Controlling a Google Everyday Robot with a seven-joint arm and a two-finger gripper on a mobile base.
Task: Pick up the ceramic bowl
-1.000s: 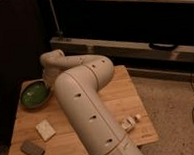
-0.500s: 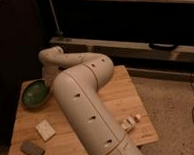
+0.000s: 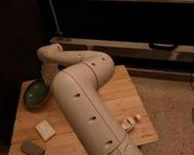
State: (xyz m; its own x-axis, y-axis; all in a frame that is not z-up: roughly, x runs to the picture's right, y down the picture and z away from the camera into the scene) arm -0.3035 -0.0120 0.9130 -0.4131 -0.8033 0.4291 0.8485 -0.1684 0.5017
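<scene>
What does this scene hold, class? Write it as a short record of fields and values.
surface: wooden table
bowl: green, at the table's left, partly hidden behind the arm
gripper: at the bowl's right edge, fingers hidden by the arm
arm: white, bends across the middle of the table
pale block: front left, flat on the table
dark block: front left corner, nearer than the pale one
small white item: right of the arm, too small to identify
floor: speckled, on the right

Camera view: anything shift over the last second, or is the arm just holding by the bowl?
Little visibly changed. The arm keeps its bent pose with the gripper low beside the ceramic bowl; it has closed on the bowl's rim. The bowl has tilted slightly; the pale block, dark block and small item sit where they were.
</scene>
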